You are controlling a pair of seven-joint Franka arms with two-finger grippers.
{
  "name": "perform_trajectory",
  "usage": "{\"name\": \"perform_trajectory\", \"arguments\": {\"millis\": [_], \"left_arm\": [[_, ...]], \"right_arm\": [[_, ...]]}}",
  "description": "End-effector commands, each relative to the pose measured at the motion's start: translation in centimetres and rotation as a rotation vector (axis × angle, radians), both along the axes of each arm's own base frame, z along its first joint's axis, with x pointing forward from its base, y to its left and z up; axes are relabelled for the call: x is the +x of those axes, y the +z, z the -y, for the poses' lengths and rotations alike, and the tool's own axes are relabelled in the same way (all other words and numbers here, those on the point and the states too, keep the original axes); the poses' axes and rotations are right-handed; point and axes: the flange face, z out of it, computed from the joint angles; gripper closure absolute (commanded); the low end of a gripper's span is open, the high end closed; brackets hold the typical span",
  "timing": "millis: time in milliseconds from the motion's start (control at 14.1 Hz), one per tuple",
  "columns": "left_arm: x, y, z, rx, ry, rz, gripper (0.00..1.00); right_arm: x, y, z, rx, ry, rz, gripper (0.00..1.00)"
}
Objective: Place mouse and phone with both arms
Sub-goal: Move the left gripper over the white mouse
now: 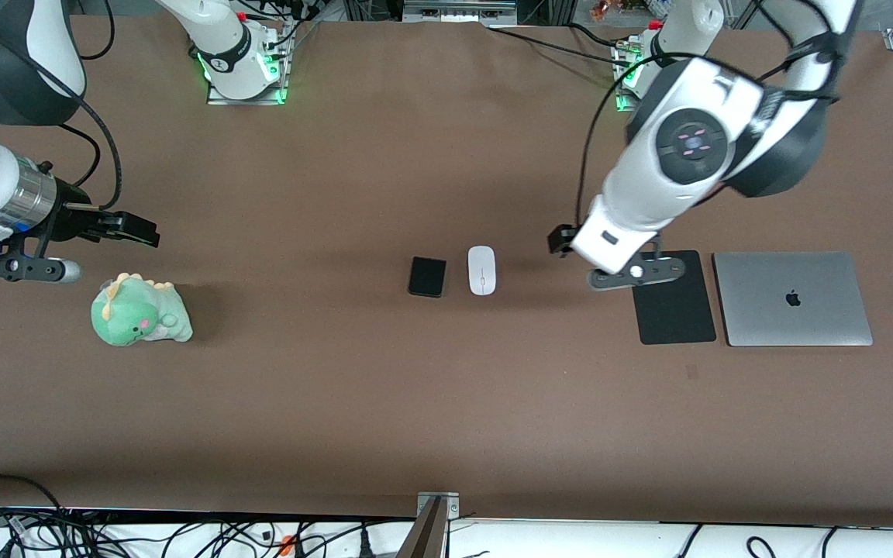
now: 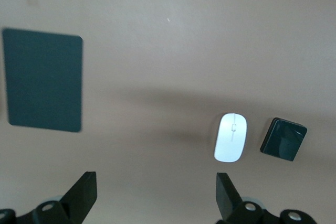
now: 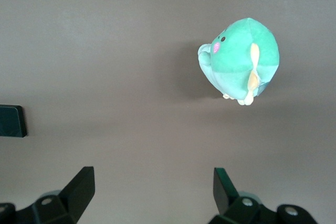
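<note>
Hovering with fingers spread wide and nothing between them, left gripper [image 2: 156,195] hung over bare brown tabletop [image 1: 384,403], between the small white oval glossy-plastic mouse [image 1: 481,270] and the large flat black rectangular mat [image 1: 675,310]; seen from the left wrist view with mouse [image 2: 230,137] just off one fingertip [image 2: 227,190] and mat [image 2: 43,80] well off toward the other; judged nearer of the two arms to the mouse. Lying on the table's middle, mouse's long axis ran toward and away from the front camera, thin grey line at the end nearer to that camera; lying just beside it, apart by a narrow gap, toward the right arm's end, the small black rounded-corner rectangular slab of a phone [image 1: 427,277], roughly parallel to the mouse. Resting beside the mat, toward the left arm's end, a closed silver laptop [image 1: 793,298].

Waiting with fingers likewise spread and empty, right gripper [image 3: 151,192] hung over the tabletop at the right arm's end, close to a green plush dinosaur toy [image 1: 139,311]; phone's edge [image 3: 12,121] just inside its wrist view, well apart from the fingers; judged the arm to take the phone, though with a longer reach ahead than the left arm's short sideways shift to the mouse.
</note>
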Motion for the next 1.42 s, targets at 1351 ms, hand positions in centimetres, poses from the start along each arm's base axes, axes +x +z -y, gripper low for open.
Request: {"name": "perform_trajectory", "arguments": {"millis": [1351], "left_arm": [[-3.8,-21.0,15.6,0.14,0.035,0.06,0.0]], "right_arm": [[-0.8,-0.5,-0.5,-0.018,0.001,-0.026,0.0]]}}
